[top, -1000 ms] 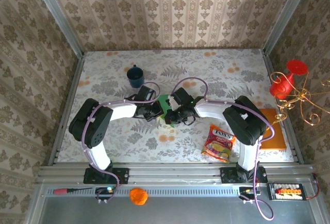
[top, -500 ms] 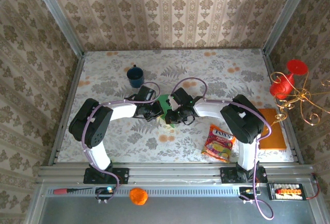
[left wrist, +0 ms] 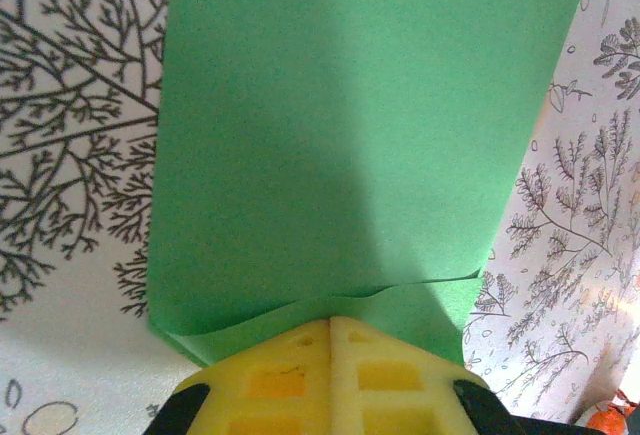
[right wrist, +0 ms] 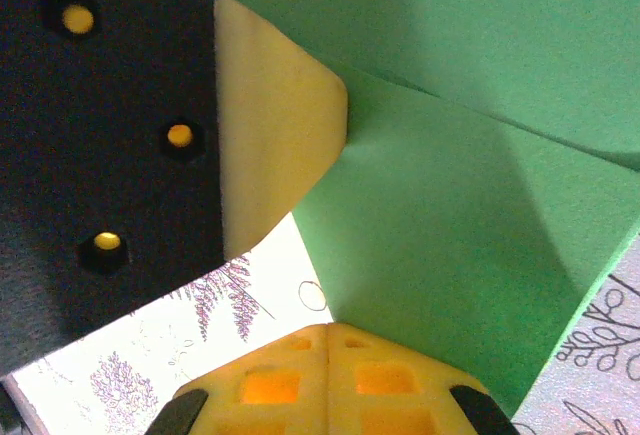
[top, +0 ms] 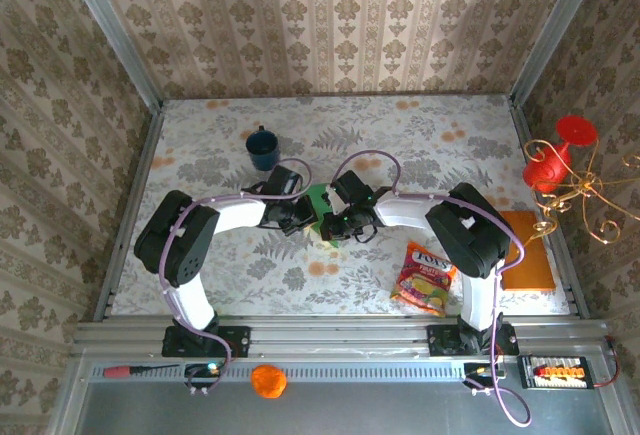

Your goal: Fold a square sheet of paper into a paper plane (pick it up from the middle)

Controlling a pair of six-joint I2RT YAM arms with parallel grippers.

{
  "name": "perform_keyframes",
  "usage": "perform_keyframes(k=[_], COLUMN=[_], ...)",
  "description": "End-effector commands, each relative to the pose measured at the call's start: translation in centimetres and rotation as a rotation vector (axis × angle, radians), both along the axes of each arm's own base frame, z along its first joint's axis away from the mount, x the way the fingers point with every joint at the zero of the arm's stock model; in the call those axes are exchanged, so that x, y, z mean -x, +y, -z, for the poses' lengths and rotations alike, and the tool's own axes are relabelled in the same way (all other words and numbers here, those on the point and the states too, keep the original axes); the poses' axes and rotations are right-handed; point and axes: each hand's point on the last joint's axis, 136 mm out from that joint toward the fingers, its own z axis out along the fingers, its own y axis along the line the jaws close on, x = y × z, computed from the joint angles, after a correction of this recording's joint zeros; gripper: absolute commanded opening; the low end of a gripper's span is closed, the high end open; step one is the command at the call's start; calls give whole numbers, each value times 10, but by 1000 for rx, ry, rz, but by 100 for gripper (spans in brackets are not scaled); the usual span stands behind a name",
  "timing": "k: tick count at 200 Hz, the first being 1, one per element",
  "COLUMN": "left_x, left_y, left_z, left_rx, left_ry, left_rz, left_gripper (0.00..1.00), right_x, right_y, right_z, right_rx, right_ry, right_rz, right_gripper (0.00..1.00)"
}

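Note:
The square sheet of paper [top: 318,198] is bright green and lies partly folded on the patterned table, between my two grippers. In the left wrist view the paper [left wrist: 350,135] shows an upper flap over a lower layer. My left gripper [left wrist: 330,321] is shut there, with its yellow tips resting at the paper's near edge. My right gripper [right wrist: 328,327] is also shut, its tips touching a corner of the folded paper [right wrist: 450,215]. One yellow finger [right wrist: 270,125] of the left gripper presses against the paper's other side. From above, the left gripper [top: 302,220] and right gripper [top: 335,227] nearly meet.
A blue mug [top: 263,148] stands behind the left arm. A colourful snack packet [top: 425,277] lies at the front right, and an orange-brown board [top: 528,250] is at the right edge. A red and gold ornament [top: 560,160] leans in from the right wall.
The right arm's elbow has drifted slightly to the left. Both grippers and the paper stay where they were.

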Motion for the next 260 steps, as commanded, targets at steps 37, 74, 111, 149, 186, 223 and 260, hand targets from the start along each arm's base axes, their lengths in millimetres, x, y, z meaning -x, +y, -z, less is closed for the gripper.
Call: perform_keyframes(k=[37, 74, 111, 149, 186, 223, 260], left_x=[24, 26, 27, 26, 23, 18, 16], left_y=[34, 38, 42, 41, 36, 30, 26], left_z=[40, 43, 45, 46, 42, 36, 34], left_rx=[-191, -217, -243, -240, -223, -200, -189], left_ry=[123, 135, 144, 145, 131, 109, 98], left_rz=[5, 6, 11, 15, 23, 35, 41], left_gripper=[5, 5, 5, 5, 4, 5, 5], right_x=[22, 37, 47, 63, 65, 39, 10], right_y=[-29, -37, -46, -57, -60, -43, -27], right_z=[28, 31, 31, 32, 13, -27, -23], right_rx=[88, 95, 91, 83, 30, -72, -80], right_ry=[87, 124, 146, 169, 133, 12, 5], right_rz=[-19, -34, -34, -29, -1, 34, 107], right_gripper=[2, 2, 2, 3, 4, 6, 5])
